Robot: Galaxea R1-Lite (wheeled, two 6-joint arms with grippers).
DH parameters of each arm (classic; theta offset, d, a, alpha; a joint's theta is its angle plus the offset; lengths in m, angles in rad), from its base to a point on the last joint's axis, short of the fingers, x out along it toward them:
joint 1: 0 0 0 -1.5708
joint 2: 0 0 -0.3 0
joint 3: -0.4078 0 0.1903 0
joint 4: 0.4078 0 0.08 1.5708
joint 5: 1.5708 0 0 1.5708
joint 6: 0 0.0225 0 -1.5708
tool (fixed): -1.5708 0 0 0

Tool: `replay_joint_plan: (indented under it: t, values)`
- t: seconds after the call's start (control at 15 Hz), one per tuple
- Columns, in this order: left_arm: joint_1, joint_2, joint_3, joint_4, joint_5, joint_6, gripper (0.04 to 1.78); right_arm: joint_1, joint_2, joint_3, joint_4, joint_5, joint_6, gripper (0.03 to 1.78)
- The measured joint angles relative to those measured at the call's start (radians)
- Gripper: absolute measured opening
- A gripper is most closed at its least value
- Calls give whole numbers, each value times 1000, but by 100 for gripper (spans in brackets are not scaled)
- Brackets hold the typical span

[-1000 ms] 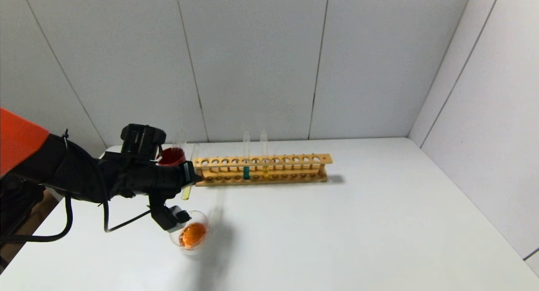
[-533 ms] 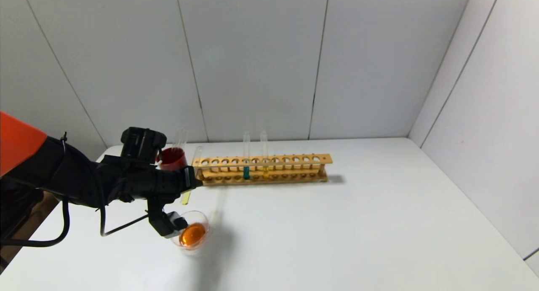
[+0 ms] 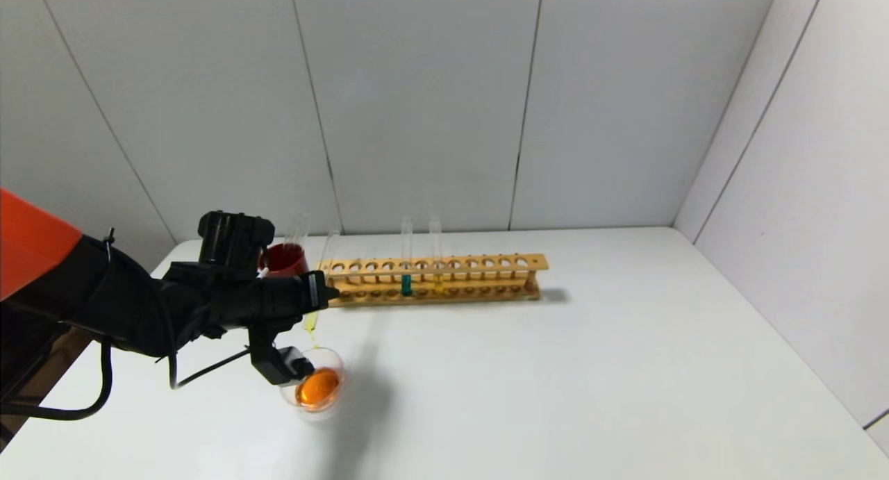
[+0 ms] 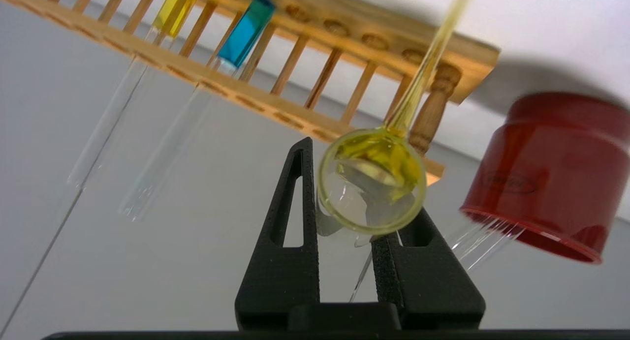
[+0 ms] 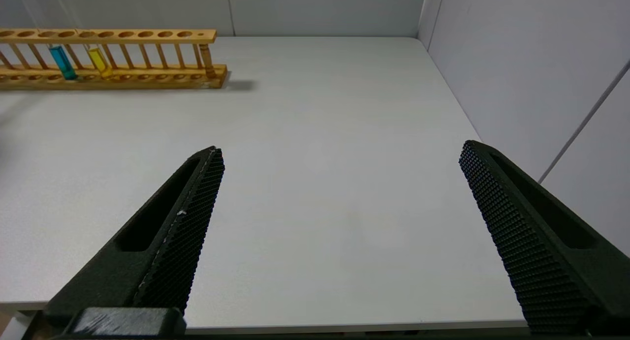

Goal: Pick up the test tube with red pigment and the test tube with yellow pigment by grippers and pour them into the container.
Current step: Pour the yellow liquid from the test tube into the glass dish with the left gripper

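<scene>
My left gripper [image 3: 316,292] is shut on the test tube with yellow pigment [image 3: 310,320] and holds it tilted, mouth down, above the container [image 3: 338,365]. A thin yellow stream runs from the mouth toward the dish, which holds orange-red liquid. In the left wrist view the tube's open mouth [image 4: 371,180] sits between the black fingers [image 4: 295,222], wet with yellow liquid. No tube with red liquid shows. My right gripper [image 5: 339,182] is open and empty over the table's near right part, out of the head view.
A wooden rack [image 3: 486,265] stands behind the dish with a teal tube [image 3: 406,258] and a paler yellow tube [image 3: 436,258]. A dark red cup [image 3: 283,258] with clear tubes stands by the rack's left end. The white table [image 3: 555,369] stretches right.
My left gripper has shifted slightly and tipped the tube a little more. Yellow liquid now runs out of its mouth toward the dish. The right arm has not moved.
</scene>
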Motion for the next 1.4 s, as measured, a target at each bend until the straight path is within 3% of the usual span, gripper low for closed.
replay_joint_plan:
  t: [0.2, 1.07, 1.2, 1.4]
  values:
    - [-5, -7, 37, -66, 20, 0, 34, 0, 0, 0, 0, 0, 0, 175]
    - [-24, -57, 79, -68, 27, -24, 34, 0, 0, 0, 0, 0, 0, 175]
    - [-27, -74, 79, -67, 29, -124, 34, 0, 0, 0, 0, 0, 0, 175]
    - [-39, -80, 89, -69, 31, -413, 34, 0, 0, 0, 0, 0, 0, 175]
